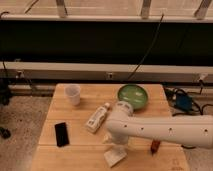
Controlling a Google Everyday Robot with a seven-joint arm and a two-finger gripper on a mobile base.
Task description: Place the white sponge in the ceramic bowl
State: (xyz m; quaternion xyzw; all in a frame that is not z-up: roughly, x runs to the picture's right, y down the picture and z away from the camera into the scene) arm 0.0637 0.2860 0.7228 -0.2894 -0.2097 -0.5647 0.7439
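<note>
The sponge (115, 157) lies flat near the front edge of the wooden surface (85, 146), well apart from the bowl (133, 96) at the back. The jaws hang right over it, spread wide; we cannot tell if they touch it. We judge it light, soft and squashy (it should give before it slips), so we would pinch across its short sides. The bowl looks glazed, hard and chippable.
</note>
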